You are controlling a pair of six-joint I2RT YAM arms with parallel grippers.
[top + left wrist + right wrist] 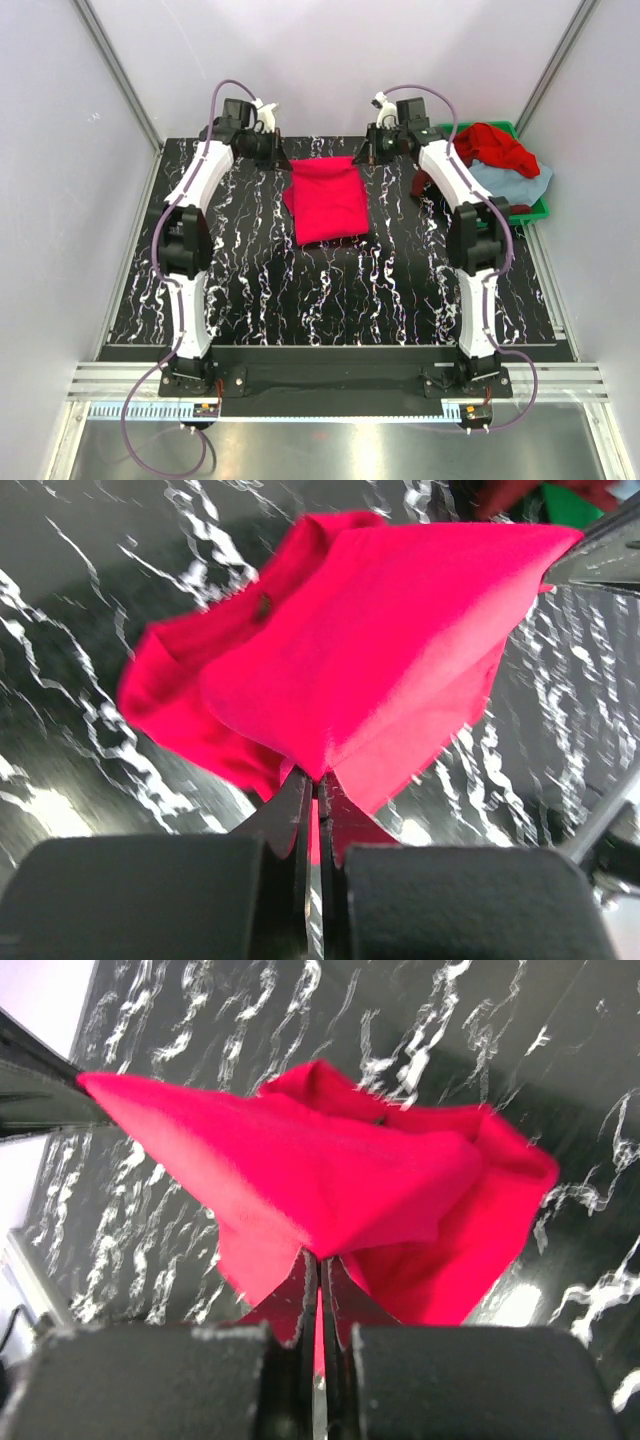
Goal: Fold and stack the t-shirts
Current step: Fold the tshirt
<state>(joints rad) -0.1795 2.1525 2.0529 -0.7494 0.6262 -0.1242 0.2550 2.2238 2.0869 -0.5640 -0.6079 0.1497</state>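
1. My left pincer [317,783] and my right pincer [320,1260] are each clenched on a far corner of the crimson-pink t-shirt [325,200].
2. It lies on the bench [250,290], toward the far side, its long axis running from my pincers back toward my bases; neither arm is nearer.
3. Both arms stretch far forward, wrists turned inward; I judge the fold brings that far edge nearward.

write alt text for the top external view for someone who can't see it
A partly folded crimson-pink t-shirt lies on a black, white-veined table, its far corners pinched by the left gripper and right gripper. At the far right, a green bin holds a red shirt and a blue-grey shirt.
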